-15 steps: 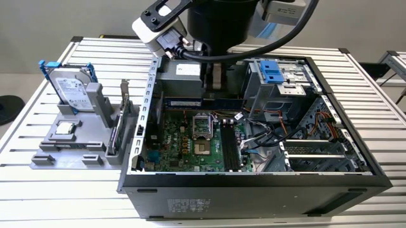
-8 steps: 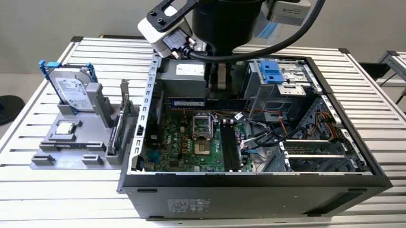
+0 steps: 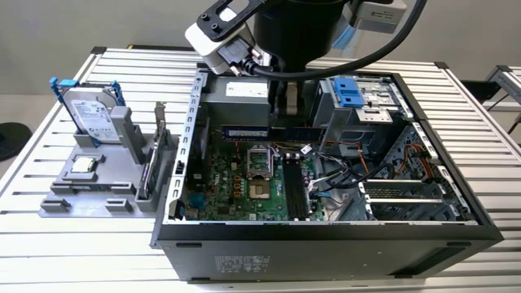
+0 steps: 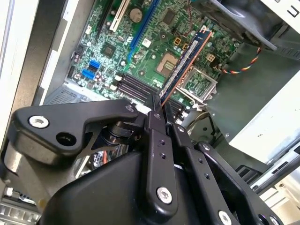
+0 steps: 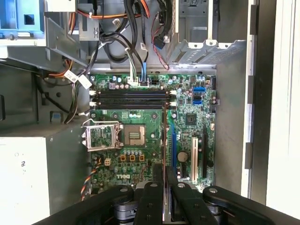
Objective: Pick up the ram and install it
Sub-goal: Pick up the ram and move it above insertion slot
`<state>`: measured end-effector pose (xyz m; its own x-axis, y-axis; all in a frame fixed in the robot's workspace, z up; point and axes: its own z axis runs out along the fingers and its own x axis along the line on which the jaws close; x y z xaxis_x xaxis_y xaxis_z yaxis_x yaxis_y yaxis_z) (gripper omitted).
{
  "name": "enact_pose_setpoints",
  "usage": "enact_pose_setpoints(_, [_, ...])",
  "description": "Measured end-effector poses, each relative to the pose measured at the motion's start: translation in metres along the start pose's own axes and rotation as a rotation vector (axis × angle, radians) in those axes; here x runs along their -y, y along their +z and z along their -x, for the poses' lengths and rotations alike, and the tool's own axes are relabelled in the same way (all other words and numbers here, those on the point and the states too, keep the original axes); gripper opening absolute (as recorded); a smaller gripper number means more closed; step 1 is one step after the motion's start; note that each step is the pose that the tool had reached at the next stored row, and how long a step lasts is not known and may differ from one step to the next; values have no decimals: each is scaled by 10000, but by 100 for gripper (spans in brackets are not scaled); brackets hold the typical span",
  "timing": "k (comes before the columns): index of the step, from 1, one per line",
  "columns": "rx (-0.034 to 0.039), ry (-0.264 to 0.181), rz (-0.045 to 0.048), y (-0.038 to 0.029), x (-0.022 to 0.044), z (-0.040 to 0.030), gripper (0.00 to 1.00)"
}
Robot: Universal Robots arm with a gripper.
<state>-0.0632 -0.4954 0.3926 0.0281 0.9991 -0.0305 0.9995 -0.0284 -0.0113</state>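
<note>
My gripper (image 4: 158,106) is clamped shut on the ram (image 4: 185,58) by its upper edge — contacts free, above the motherboard (image 5: 133,114), crosswise to the memory slots (image 5: 131,96).

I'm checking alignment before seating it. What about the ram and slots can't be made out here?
1. Second wrist view: the gripped end of the ram is hidden inside the pincer.
2. First wrist view: the ram is edge-on, faces unseen; the clips on the slots are too small to judge open or shut.
3. Exterior view: the ram's height above the slots cannot be judged.
</note>
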Motion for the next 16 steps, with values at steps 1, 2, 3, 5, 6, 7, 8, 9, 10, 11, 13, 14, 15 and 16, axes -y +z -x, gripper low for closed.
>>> enact_pose_setpoints(1, [0, -1, 0, 0, -9, 0, 0])
enact_pose_setpoints(2, [1, 0, 0, 0, -16, 0, 0])
enact_pose_setpoints(3, [2, 0, 0, 0, -24, -1, 0])
enact_pose_setpoints(5, [3, 0, 0, 0, -41, -1, 0])
enact_pose_setpoints(6, [4, 0, 0, -1, -49, -1, 0])
enact_pose_setpoints(7, [5, 0, 1, -1, -57, -2, 0])
enact_pose_setpoints(8, [6, 0, 0, -1, -64, -2, 0])
enact_pose_setpoints(9, [7, 0, 0, -1, -70, -2, 0])
enact_pose_setpoints(10, [9, 0, 0, -1, -76, -2, 0])
enact_pose_setpoints(11, [9, 0, 0, -1, -82, -2, 0])
enact_pose_setpoints(13, [13, 0, 0, -1, -88, -2, 0])
enact_pose_setpoints(14, [14, 1, 1, -1, -88, -2, 0])
enact_pose_setpoints(15, [15, 1, 0, -1, -88, -2, 0])
enact_pose_setpoints(16, [20, 0, 1, -1, -89, -3, 0])
